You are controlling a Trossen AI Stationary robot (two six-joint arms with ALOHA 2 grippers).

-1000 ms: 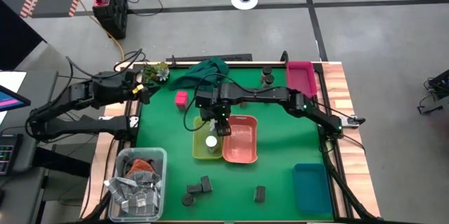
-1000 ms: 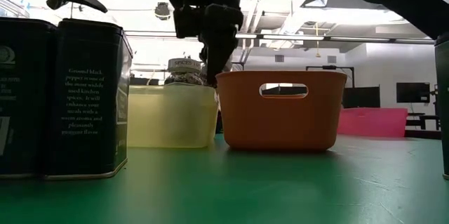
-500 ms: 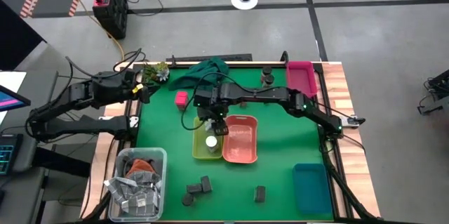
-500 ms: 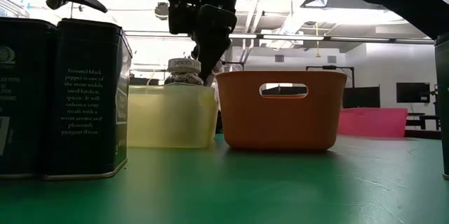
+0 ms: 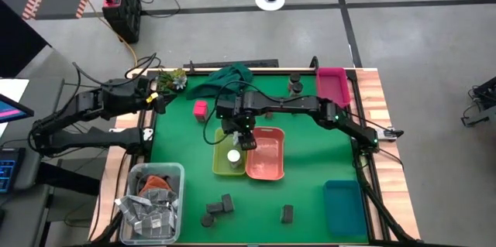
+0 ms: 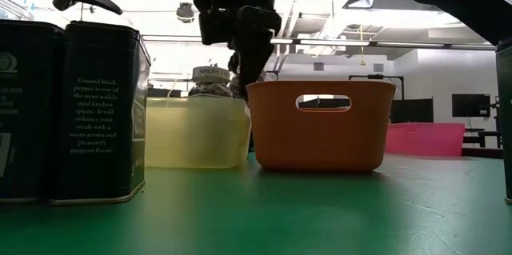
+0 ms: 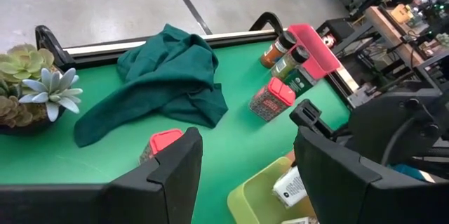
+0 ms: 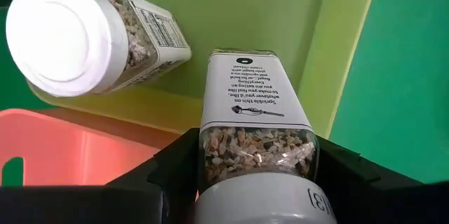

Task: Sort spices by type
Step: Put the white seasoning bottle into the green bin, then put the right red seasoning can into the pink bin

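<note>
I saw two white-topped jars of coarse spice in the yellow-green bin (image 8: 337,76): one (image 8: 84,38) stood there, the other (image 8: 256,147) lay between the right gripper's fingers. A pink-lidded pack (image 5: 201,108) sat apart; dark packs (image 5: 219,205) clustered near the front edge, one (image 5: 287,214) alone.

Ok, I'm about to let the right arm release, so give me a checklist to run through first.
1. Right end effector grips a white-capped spice jar: ok.
2. Held jar is over the yellow-green bin, not the orange bin: ok.
3. Bin already holds a matching white-capped jar: ok.
4. Free floor in the bin beside that jar: ok.
5. Held jar's height above the bin floor: cannot tell.
6. Left end effector waits off at the table's left edge, open and empty: ok.
</note>
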